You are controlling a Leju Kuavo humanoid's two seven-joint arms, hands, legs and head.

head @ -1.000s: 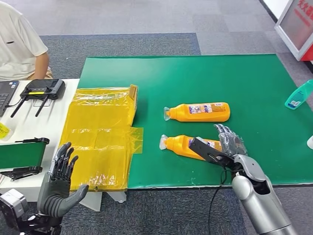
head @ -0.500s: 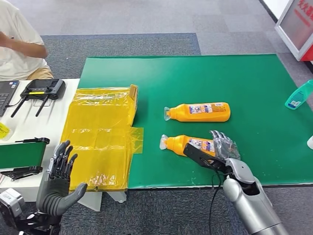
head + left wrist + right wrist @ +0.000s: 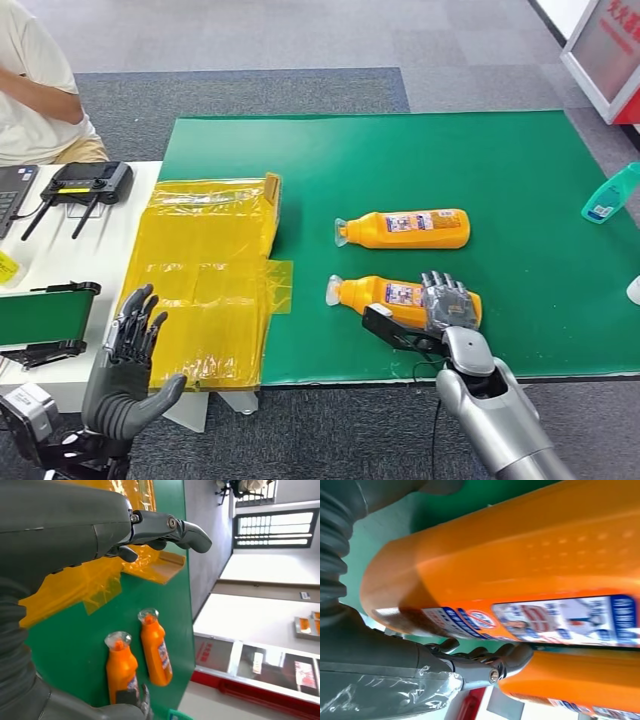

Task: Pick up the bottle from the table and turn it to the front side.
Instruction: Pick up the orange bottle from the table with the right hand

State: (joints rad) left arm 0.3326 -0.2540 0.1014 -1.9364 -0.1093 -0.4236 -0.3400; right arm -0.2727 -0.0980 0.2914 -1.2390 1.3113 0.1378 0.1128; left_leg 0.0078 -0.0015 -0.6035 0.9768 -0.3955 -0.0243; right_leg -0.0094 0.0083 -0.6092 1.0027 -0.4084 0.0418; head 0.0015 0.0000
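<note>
Now the right hand (image 3: 450,303) is draped over the base end of the nearer orange plastic bottle (image 3: 392,296), fingers extended across it, though whether it truly grips I cannot tell. That bottle lies flat on the green mat (image 3: 423,160), unlifted and unturned. A second ago the hand sat further right; it has slid in. Left hand (image 3: 128,370) hovers, fingers spread, empty.

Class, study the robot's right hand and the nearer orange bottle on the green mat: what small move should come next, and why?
Probably close the right hand around the nearer orange bottle. The fingers drape over its base end and the thumb reaches along its near side, yet the bottle lies flat on the green mat, not lifted. A firm grasp seems needed before lifting and turning. The left hand waits open off the table edge.
</note>
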